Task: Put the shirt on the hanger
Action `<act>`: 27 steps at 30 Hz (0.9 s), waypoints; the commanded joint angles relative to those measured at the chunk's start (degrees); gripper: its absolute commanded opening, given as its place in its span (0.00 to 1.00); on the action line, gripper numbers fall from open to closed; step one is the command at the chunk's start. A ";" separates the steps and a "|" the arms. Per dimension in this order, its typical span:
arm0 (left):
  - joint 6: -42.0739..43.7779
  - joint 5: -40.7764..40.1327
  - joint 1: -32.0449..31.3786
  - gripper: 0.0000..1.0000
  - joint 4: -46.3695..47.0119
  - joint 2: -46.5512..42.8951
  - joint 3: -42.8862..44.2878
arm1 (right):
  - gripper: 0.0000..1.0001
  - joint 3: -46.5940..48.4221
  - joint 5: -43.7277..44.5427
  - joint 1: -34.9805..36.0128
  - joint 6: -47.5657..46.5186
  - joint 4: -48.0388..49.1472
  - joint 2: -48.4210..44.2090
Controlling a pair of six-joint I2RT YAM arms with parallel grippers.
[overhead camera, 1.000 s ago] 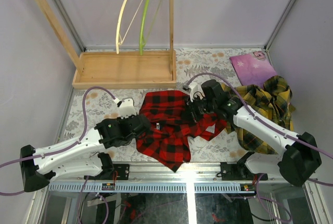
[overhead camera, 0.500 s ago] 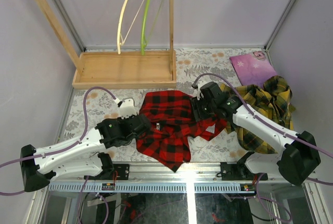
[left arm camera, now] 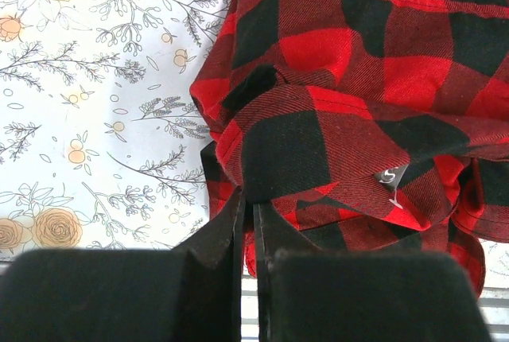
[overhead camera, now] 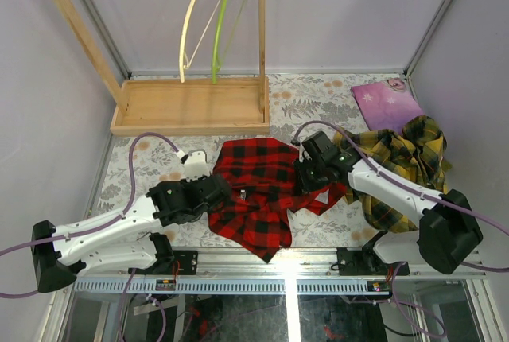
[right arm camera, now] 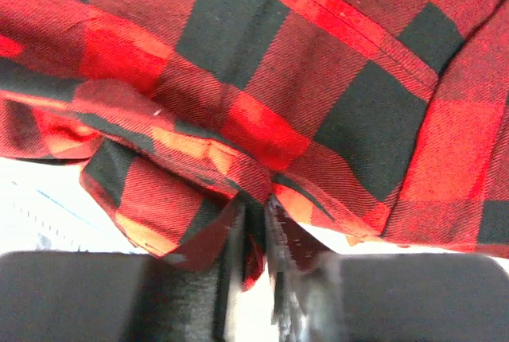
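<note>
At near centre of floral-print table [overhead camera: 143, 169] — red-and-black plaid flannel shirt [overhead camera: 256, 199] lies crumpled, not yet lifted. Left gripper [left arm camera: 247, 203] on shirt's left edge: jaws closed tight, fold pinched, unmoved over last second. Right gripper [right arm camera: 256, 216] has slid slightly nearer along right edge; jaws narrow, cloth fold between them — looks like fresh grip, both sides held, lift likely next. Far left: pale cream curved wooden hanger [overhead camera: 188, 20] hangs in wooden rack [overhead camera: 191, 107], well apart from shirt.
</note>
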 commanded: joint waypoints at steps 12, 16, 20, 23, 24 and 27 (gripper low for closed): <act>14.98 3.97 0.34 0.00 9.80 -3.58 16.10 | 0.00 8.32 9.06 1.66 -5.37 10.37 -21.92; 20.36 3.98 0.37 0.00 8.95 1.29 28.13 | 0.00 16.77 19.83 4.23 -12.23 10.02 -22.81; 27.93 2.43 0.33 0.00 6.23 8.24 45.50 | 0.00 31.10 28.23 4.30 -18.10 8.15 -19.06; 33.90 1.06 0.36 0.00 3.54 14.80 62.23 | 0.00 45.68 32.30 4.32 -22.06 5.04 -12.88; 36.26 0.40 0.35 0.00 2.72 17.01 67.68 | 0.00 50.71 32.85 4.36 -22.96 3.96 -10.81; 40.74 -1.80 0.37 0.00 1.22 22.46 82.19 | 0.00 63.96 32.74 4.37 -24.92 2.08 -6.09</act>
